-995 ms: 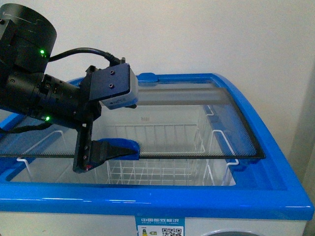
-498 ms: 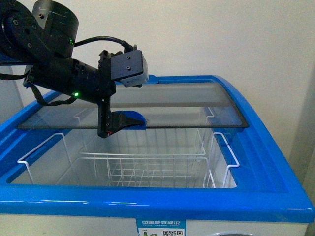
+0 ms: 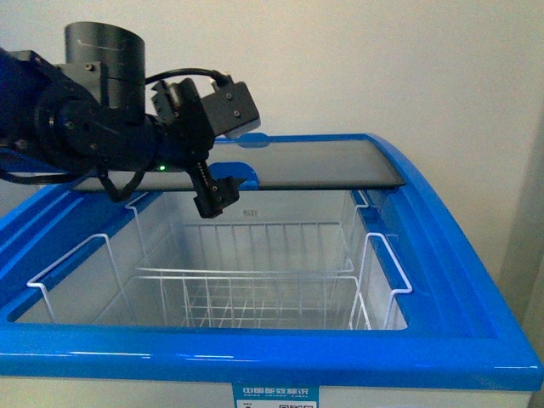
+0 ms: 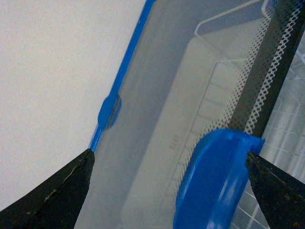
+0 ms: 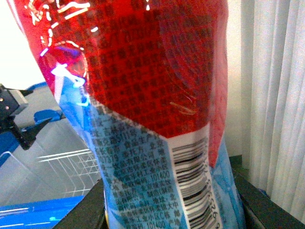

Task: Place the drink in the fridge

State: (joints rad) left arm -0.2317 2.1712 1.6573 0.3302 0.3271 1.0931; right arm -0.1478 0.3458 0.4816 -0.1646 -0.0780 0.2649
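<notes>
Drink (image 5: 157, 119) only in right wrist view

Front camera: mounted on the robot's body, facing forward and down over the near rim of the fridge (image 3: 255, 353) into the wire basket (image 3: 255, 280). Medium range, with the whole opening and the far wall in frame. The left gripper (image 3: 211, 200) is at the blue handle (image 3: 236, 175). Left wrist camera: very close, sighting out between its two fingertips (image 4: 62, 195) onto the same blue handle (image 4: 214, 181) and the glass lid (image 4: 157, 109), white wall beyond. Right wrist camera: the drink (image 5: 157, 119) fills most of the frame at near-contact range. Past it, farther off, are the fridge (image 5: 38, 210) and wire basket (image 5: 71, 167), both shared with the front view.
</notes>
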